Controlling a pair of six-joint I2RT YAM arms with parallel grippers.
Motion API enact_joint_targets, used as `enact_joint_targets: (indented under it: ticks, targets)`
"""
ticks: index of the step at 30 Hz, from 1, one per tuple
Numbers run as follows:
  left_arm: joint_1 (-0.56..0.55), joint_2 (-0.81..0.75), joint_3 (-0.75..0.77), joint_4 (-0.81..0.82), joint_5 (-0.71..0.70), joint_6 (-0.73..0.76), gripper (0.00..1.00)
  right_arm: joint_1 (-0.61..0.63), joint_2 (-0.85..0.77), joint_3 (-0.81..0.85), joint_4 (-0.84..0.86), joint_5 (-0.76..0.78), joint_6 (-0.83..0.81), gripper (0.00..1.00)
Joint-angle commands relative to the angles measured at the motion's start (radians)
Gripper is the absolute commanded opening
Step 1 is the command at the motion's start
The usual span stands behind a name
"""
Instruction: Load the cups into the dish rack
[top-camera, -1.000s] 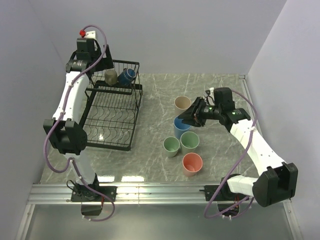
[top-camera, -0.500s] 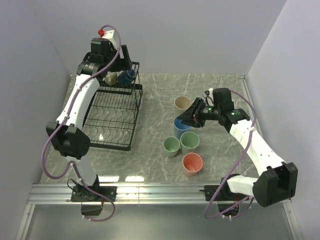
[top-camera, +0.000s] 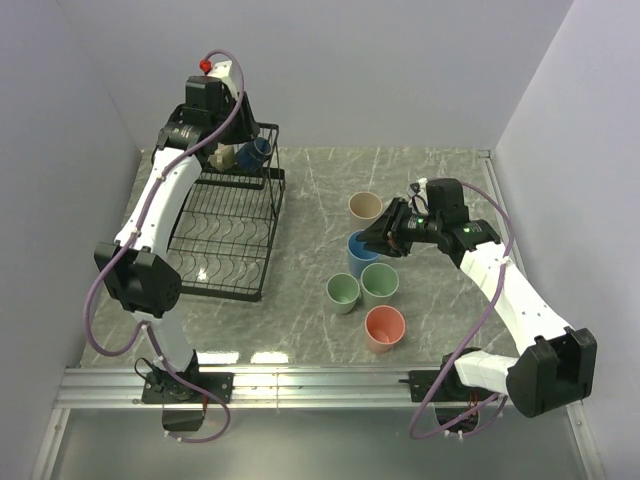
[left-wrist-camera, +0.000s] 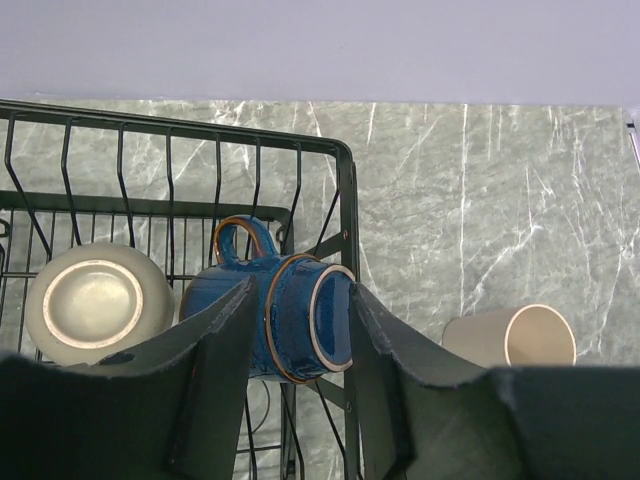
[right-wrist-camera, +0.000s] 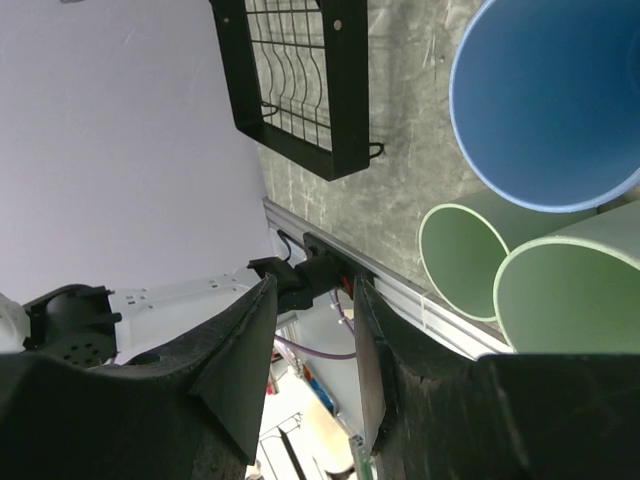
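The black wire dish rack (top-camera: 222, 238) stands at the left. A small dark-blue cup (top-camera: 256, 152) lies on its side in the rack's back basket, with a small beige mug (left-wrist-camera: 92, 303) beside it. My left gripper (top-camera: 226, 136) hovers open over the basket, its fingers either side of the dark-blue cup (left-wrist-camera: 300, 320) in the left wrist view. My right gripper (top-camera: 376, 238) is partly shut and empty, above the light blue tumbler (top-camera: 357, 252). A beige tumbler (top-camera: 364, 207), two pale green tumblers (top-camera: 343, 292) (top-camera: 380, 284) and a salmon tumbler (top-camera: 385, 327) stand upright around it.
The rack's long lower tier with curved plate slots (top-camera: 215, 260) holds no cups. The right wrist view shows the light blue tumbler's mouth (right-wrist-camera: 545, 100), both green rims (right-wrist-camera: 460, 260) (right-wrist-camera: 575, 300) and a rack corner (right-wrist-camera: 300, 90). Walls close in left, back and right.
My left arm has swung right from the rack's back left corner to over the basket with the dark-blue cup. The right arm has barely moved.
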Motion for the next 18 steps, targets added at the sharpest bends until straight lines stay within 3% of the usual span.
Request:
enact_joint_targets:
  ticks: [1, 18]
  targets:
    - [-0.006, 0.008, 0.030, -0.007, 0.007, 0.003, 0.47, 0.003, -0.028, 0.002, 0.001, 0.015, -0.025, 0.43]
    - [-0.030, 0.029, -0.002, -0.068, -0.086, 0.041, 0.43, 0.005, -0.026, -0.029, 0.021, 0.015, -0.018, 0.43]
